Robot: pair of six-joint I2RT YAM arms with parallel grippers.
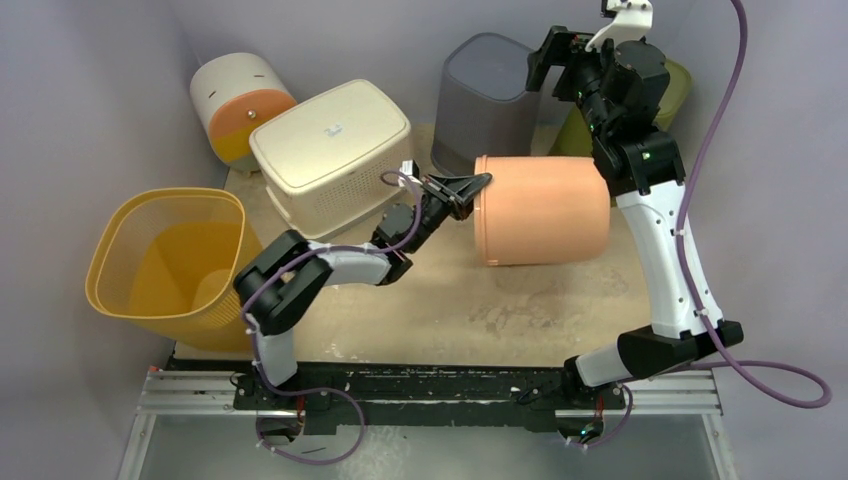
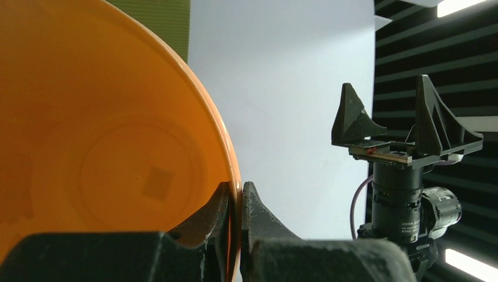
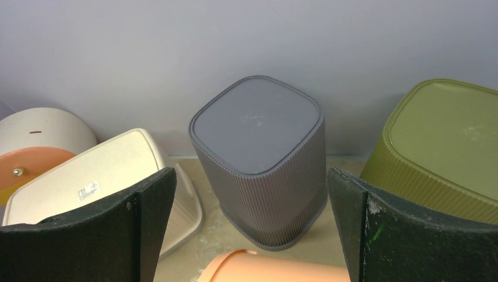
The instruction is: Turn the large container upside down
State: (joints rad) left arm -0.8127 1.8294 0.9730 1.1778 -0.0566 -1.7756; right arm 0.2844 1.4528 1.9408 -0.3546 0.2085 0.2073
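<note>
Large container (image 1: 545, 210): lying sideways, long axis running left-right, rim facing left tool (image 1: 478, 183), which is clenching that rim; right tool (image 1: 556, 62) is hovering released, farther off.

Soft, even light with faint shadows; the large container (image 2: 106, 117) glows translucent, backlit.
</note>
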